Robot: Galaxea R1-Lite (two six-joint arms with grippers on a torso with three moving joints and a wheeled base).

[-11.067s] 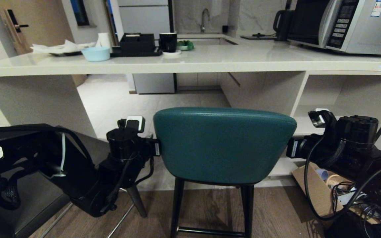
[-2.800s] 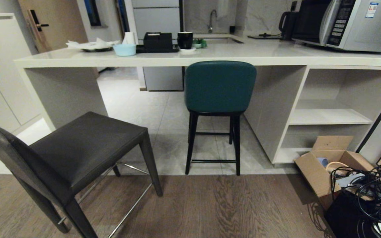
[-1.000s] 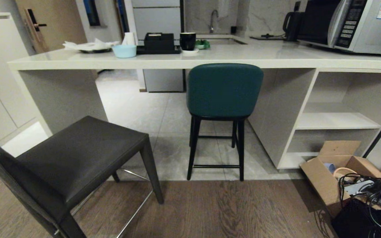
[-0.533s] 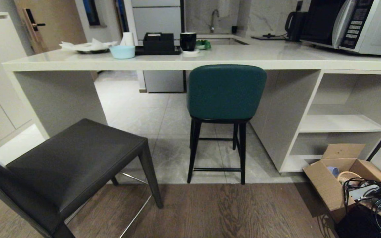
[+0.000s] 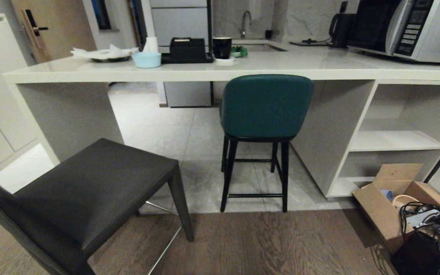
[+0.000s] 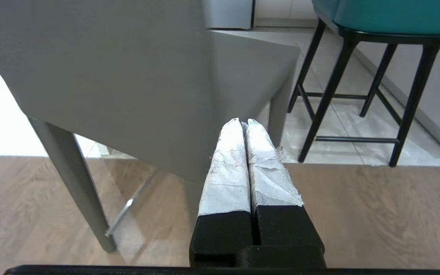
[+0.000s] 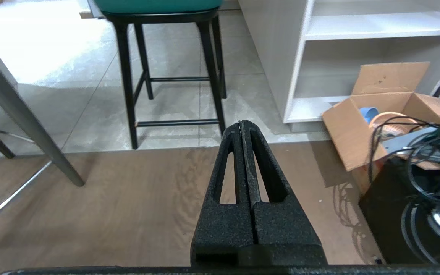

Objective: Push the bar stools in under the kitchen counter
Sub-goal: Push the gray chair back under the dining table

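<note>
While the dark grey stool (image 5: 86, 194) stands nearest, on the wood floor (image 5: 266, 244) at the robot's left and turned at an angle to the kitchen counter (image 5: 189, 70), a push against its low back could be expected to swing it rather than send it straight. In that case a square leg might be driven against the counter's slab side panel (image 5: 71, 114), which is near the stool's far corner, or caught at the line where wood gives way to tile. Both grippers are seen only from the wrists: the left gripper (image 6: 243, 121), its taped fingers pressed together and holding nothing, is pointed at the stool's seat, and the right gripper (image 7: 241, 123), likewise closed and empty, is aimed at the floor before the teal stool (image 5: 266, 105). A cardboard box (image 5: 392, 206) and tangled cables (image 5: 434, 225) at the right could be snagged if the base is turned. Farther off, the teal stool is set on the tile, its curved back at the counter's edge and its slim black legs upright.
</note>
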